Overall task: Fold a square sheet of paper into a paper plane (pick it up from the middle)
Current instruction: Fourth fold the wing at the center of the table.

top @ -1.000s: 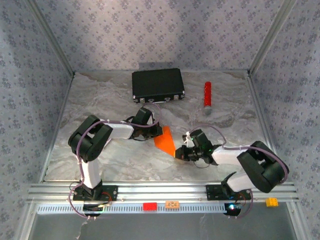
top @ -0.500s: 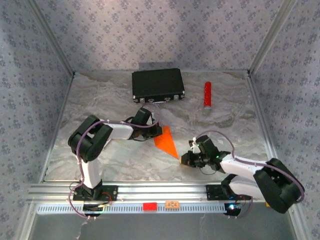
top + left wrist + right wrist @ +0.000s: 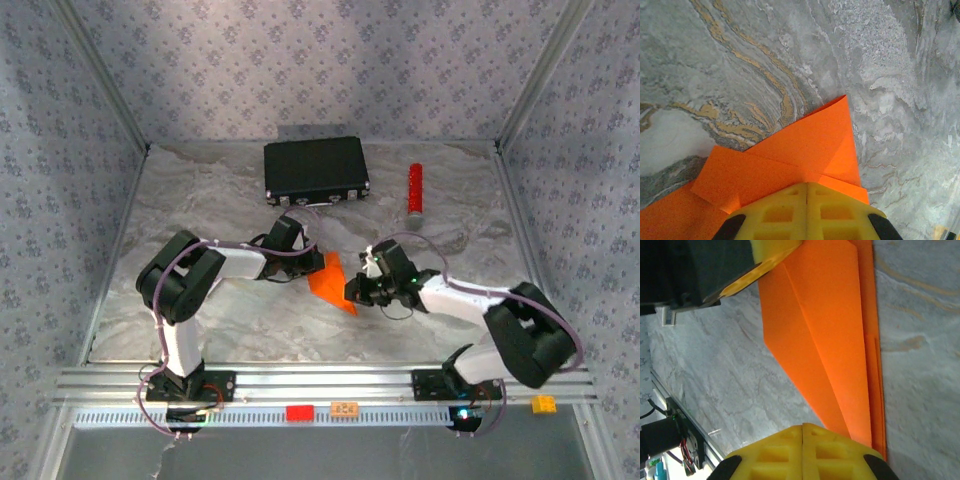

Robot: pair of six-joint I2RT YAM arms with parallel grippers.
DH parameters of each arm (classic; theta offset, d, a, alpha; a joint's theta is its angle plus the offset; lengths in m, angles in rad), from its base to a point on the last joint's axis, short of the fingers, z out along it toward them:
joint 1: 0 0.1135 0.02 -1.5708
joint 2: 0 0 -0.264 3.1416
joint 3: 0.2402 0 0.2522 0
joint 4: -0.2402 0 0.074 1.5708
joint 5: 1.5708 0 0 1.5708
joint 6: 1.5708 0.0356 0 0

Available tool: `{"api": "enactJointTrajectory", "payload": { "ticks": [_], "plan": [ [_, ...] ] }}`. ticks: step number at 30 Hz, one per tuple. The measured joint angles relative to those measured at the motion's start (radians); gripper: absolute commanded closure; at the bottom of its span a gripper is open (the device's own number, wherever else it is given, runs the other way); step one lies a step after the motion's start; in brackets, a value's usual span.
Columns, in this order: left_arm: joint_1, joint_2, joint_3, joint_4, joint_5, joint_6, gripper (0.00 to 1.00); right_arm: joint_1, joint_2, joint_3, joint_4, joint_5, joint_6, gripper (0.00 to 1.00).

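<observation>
The square sheet of paper (image 3: 330, 283) is bright orange and folded into a creased pointed shape, lying flat on the marble table between the two arms. My left gripper (image 3: 312, 263) is shut and rests on the paper's far left part. In the left wrist view its yellow fingertips (image 3: 807, 184) meet over the folded layers of paper (image 3: 805, 145). My right gripper (image 3: 352, 293) is shut at the paper's near right edge. The right wrist view has its closed tips (image 3: 803, 426) over the narrow end of the paper (image 3: 835, 340), with the left gripper's yellow finger (image 3: 772, 252) at the far end.
A black case (image 3: 315, 168) lies at the back of the table, with a red cylinder (image 3: 414, 190) to its right. An aluminium rail (image 3: 320, 385) runs along the near edge. Patterned walls close in the left, right and back sides.
The right gripper swung out to the near right of the paper half a second ago, then came back up and left onto its right edge. The left arm and the paper have stayed put.
</observation>
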Motion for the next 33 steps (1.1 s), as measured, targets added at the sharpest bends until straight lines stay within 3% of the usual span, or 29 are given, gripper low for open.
{"api": "enactJointTrajectory", "payload": {
  "ticks": [8,24,33],
  "plan": [
    [0.000,0.000,0.000,0.000,0.000,0.000,0.98,-0.002,0.128,0.046,0.038,-0.003,-0.005,0.95],
    [-0.001,-0.046,0.022,-0.095,-0.032,0.004,0.94,-0.005,0.106,-0.087,0.193,0.020,0.005,1.00],
    [-0.092,-0.085,0.026,-0.108,-0.046,-0.035,0.96,-0.005,0.104,-0.092,0.201,0.021,0.012,1.00]
  ]
}}
